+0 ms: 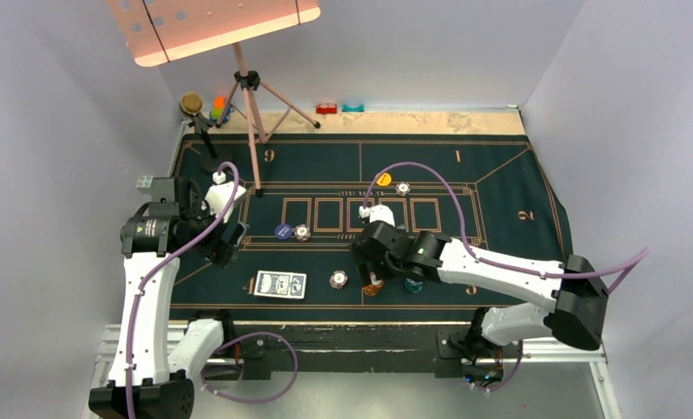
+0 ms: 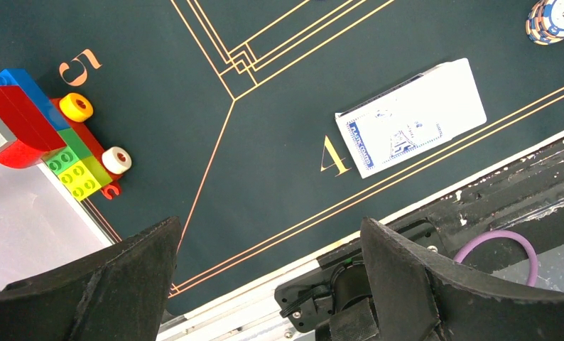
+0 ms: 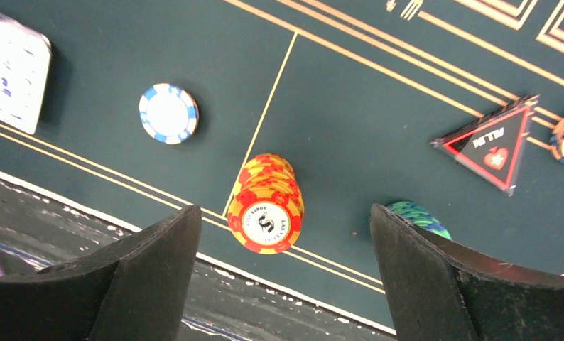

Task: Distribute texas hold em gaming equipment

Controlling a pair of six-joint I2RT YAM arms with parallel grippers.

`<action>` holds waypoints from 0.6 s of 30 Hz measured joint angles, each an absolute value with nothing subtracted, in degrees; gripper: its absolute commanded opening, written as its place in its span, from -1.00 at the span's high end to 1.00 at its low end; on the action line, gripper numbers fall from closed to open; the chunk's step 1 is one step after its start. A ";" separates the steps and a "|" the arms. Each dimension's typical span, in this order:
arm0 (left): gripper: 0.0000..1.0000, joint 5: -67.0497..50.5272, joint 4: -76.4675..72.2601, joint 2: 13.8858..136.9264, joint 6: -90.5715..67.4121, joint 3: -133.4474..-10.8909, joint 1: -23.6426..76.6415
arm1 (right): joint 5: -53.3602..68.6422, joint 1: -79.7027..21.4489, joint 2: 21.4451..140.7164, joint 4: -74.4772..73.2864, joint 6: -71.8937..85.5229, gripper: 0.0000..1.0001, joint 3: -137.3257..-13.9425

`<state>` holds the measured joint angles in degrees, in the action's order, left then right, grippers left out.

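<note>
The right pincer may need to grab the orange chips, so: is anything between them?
Nothing visible. The orange chip stack stands free on the mat, in line with the gap of the open right pincer; the teal chips sit apart, beside one finger.

Plain pale grey-lilac walls (image 1: 55,131) close in the worktop (image 1: 413,122) on the left, back and right. A bare tan strip of it shows along the far edge, beyond the dark green printed mat (image 1: 500,188). A tripod music stand (image 1: 248,131) rises at the far left, its perforated desk (image 1: 212,22) lit pinkish-orange. An aluminium rail (image 1: 112,336) runs along the near edge.
</note>
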<state>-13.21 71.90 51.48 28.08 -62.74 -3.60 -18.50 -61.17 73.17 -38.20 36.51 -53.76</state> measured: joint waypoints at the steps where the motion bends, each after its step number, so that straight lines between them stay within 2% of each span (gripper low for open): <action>1: -1.00 -13.21 71.92 51.48 28.08 -62.74 -3.60 | -18.41 -61.73 73.82 -38.17 36.69 -0.73 -53.28; 10: -1.00 -13.19 71.92 51.48 28.08 -62.74 -3.60 | -16.73 -63.13 77.30 -36.82 37.58 -0.40 -51.07; 18: -1.00 -13.15 71.92 51.46 28.08 -62.74 -3.60 | -15.27 -63.79 80.66 -34.85 37.65 -0.28 -51.07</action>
<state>-13.15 71.92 51.46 28.08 -62.74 -3.60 -15.27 -63.79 80.66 -34.85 37.65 -51.07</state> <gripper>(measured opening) 0.997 0.676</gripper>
